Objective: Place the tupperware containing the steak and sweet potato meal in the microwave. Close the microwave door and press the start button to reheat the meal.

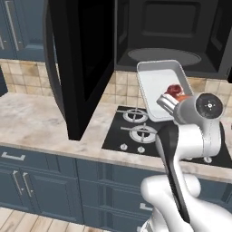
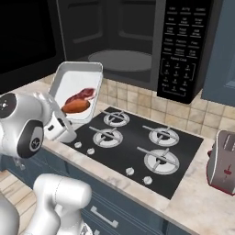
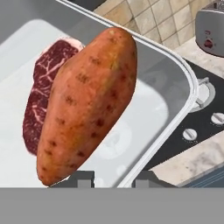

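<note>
Door (image 1: 84,63) hangs open at left, microwave (image 1: 167,34) cavity clear behind it. Tray (image 1: 158,86) is airborne just below and in front of the cavity, over the stove (image 2: 137,142), tilted steeply. I judge it stiff, light, smooth-walled; the rim is the only sensible hold. Steak (image 3: 41,92) and potato (image 3: 87,105) lie loose and could slide off. Gripper (image 3: 113,178) has its tips close together on the tray's near rim, so I read it as clamped.
</note>
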